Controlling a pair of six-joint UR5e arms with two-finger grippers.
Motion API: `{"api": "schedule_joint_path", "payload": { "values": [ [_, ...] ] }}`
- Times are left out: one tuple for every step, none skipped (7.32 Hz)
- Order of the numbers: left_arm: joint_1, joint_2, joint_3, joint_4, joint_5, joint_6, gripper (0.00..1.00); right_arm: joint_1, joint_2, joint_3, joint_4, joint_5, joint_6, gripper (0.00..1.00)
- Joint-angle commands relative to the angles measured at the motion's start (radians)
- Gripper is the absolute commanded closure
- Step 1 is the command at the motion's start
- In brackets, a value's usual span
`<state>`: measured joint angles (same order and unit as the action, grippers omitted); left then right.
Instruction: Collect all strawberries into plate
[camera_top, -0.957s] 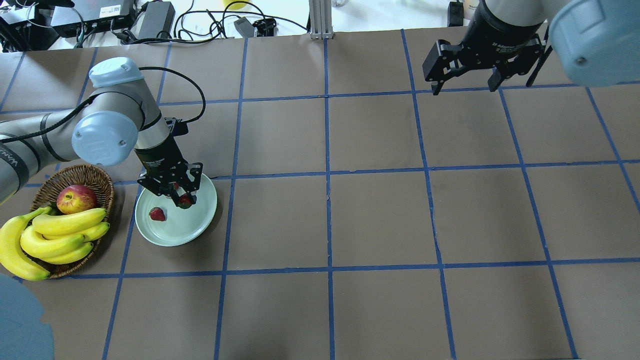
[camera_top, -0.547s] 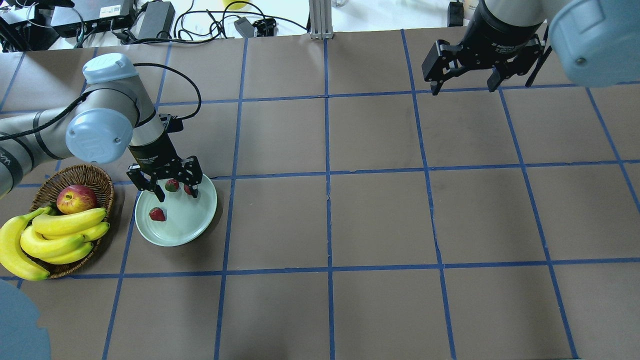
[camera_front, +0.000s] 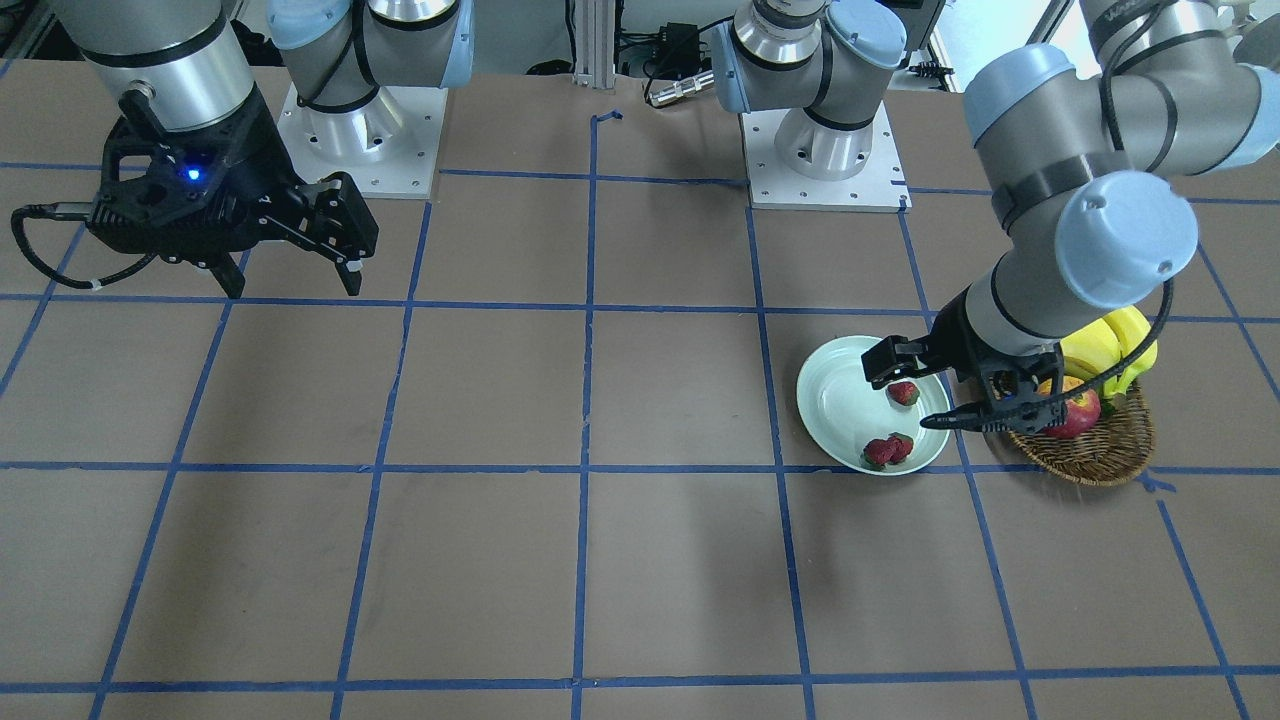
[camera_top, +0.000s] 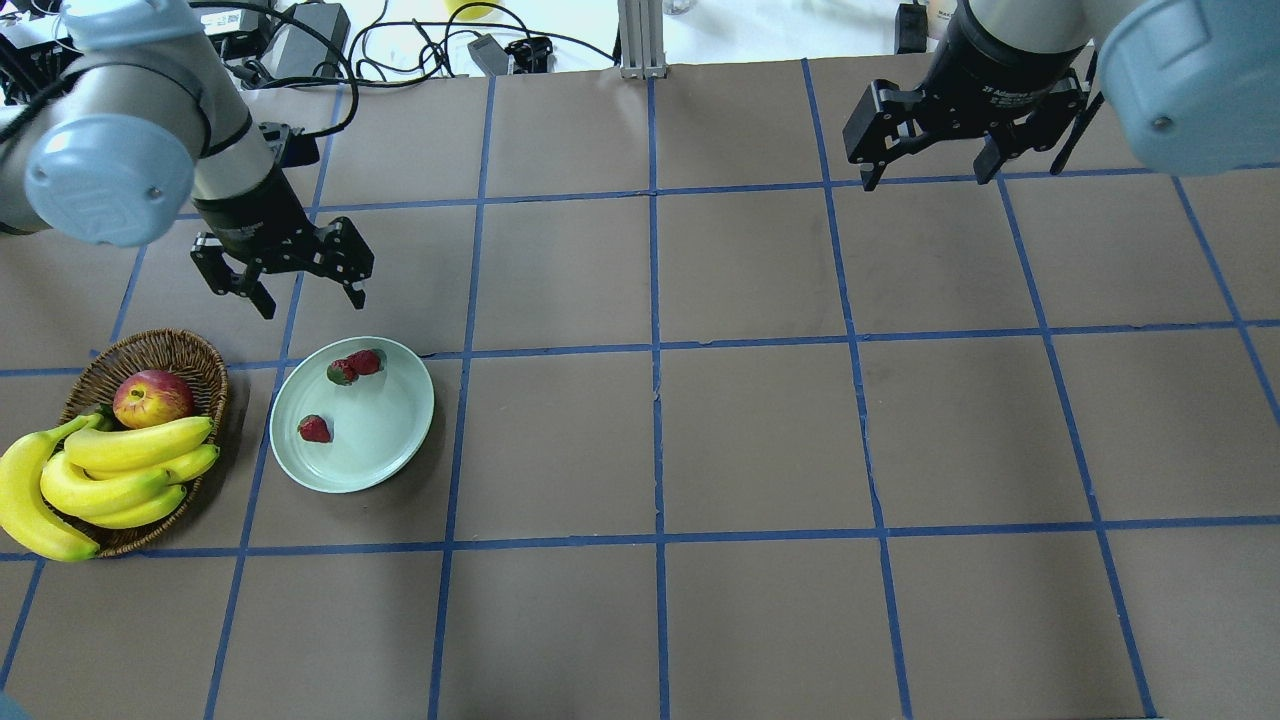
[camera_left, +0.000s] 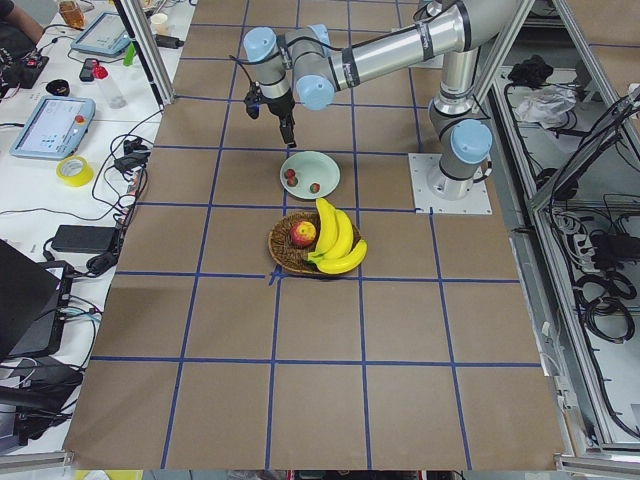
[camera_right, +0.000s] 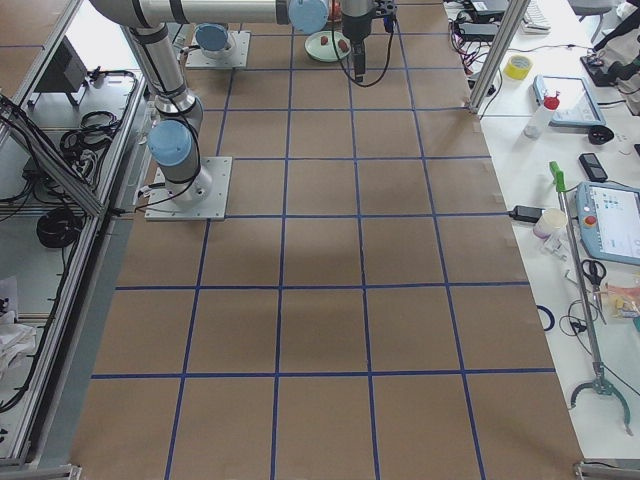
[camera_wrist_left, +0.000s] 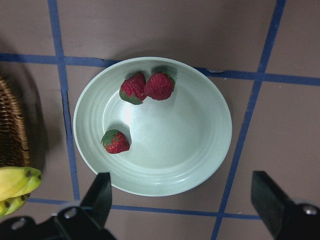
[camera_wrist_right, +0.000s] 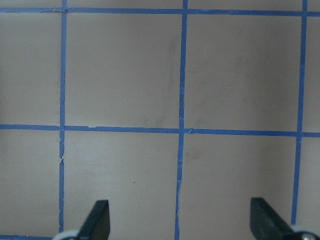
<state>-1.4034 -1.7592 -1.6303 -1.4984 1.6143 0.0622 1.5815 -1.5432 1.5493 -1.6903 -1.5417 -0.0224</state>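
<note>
The pale mint-green plate (camera_top: 385, 435) holds all three strawberries. Two lie touching at its far rim (camera_top: 342, 372) (camera_top: 366, 361) and one lies apart nearer the basket (camera_top: 315, 429). The left wrist view looks straight down on the plate (camera_wrist_left: 175, 145), the pair (camera_wrist_left: 132, 88) (camera_wrist_left: 159, 86) and the single strawberry (camera_wrist_left: 116, 141). My left gripper (camera_top: 312, 300) is open and empty, raised above the table just beyond the plate's far side. My right gripper (camera_top: 928, 178) is open and empty, high over the far right of the table.
A brown wicker basket (camera_top: 160, 345) stands left of the plate, holding a red-yellow apple (camera_top: 152, 397) and a bunch of bananas (camera_top: 110, 470). Cables and black boxes (camera_top: 310, 35) lie beyond the table's far edge. Blue tape lines grid the brown table.
My left gripper opened and let a strawberry go next to another at the plate's far rim. It then rose and moved away past the plate. The right arm has not moved.
</note>
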Motion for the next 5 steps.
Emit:
{"api": "schedule_joint_path", "payload": {
  "values": [
    [-0.003, 0.110, 0.049, -0.094, -0.005, 0.001, 0.00, 0.000, 0.000, 0.000, 0.001, 0.000, 0.001, 0.00],
    [-0.006, 0.147, 0.040, -0.095, -0.001, -0.001, 0.00, 0.000, 0.000, 0.000, 0.001, 0.000, 0.001, 0.00],
    [-0.011, 0.188, 0.040, -0.098, -0.005, -0.001, 0.00, -0.002, 0.000, 0.000, 0.001, 0.002, 0.001, 0.00],
    [-0.028, 0.220, 0.040, -0.103, -0.007, -0.004, 0.00, 0.000, 0.000, 0.000, 0.001, 0.000, 0.001, 0.00],
    [-0.063, 0.257, 0.032, -0.105, -0.016, -0.005, 0.00, 0.000, 0.000, 0.000, 0.003, 0.002, 0.001, 0.00]
  ]
}}
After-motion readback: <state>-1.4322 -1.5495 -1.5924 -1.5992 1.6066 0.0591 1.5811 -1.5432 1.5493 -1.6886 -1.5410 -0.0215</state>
